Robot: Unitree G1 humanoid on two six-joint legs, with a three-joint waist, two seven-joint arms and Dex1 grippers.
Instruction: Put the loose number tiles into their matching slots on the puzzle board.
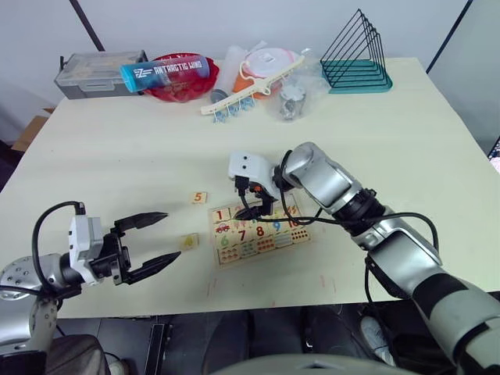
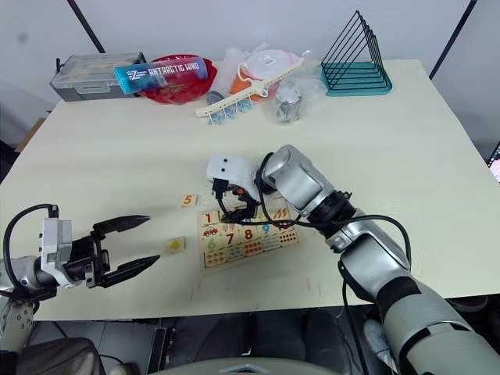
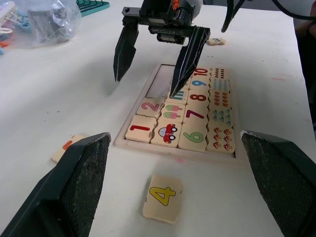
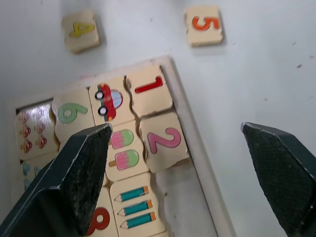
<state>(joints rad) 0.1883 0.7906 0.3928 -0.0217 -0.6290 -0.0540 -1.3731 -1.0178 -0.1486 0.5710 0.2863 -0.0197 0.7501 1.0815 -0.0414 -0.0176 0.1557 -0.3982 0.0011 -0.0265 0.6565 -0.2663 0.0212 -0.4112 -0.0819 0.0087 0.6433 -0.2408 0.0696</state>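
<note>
- We are hovering the right gripper (image 3: 153, 74), fingers spread and empty, over the puzzle board (image 1: 258, 231); tiles 1 and 2 are sitting in their slots (image 4: 180, 190)
- We are holding the left gripper (image 1: 152, 244) spread near the 4 tile (image 3: 162, 198); the 5 tile (image 4: 204, 24) is lying just beside the board
- We are judging the tiles light, stiff and thin; pinching opposite edges looks best
- We are reading "ANTARCTIC WIND" on the blue bottle (image 1: 166, 73)

The blue bottle (image 1: 166, 71) near the surface's far edge reads "ANTARCTIC WIND"; the puzzle board (image 3: 183, 123) shows 1, 2 and 6 to 10; loose tiles on the surface read 4 (image 3: 163, 197) and 5 (image 4: 204, 24).
</note>
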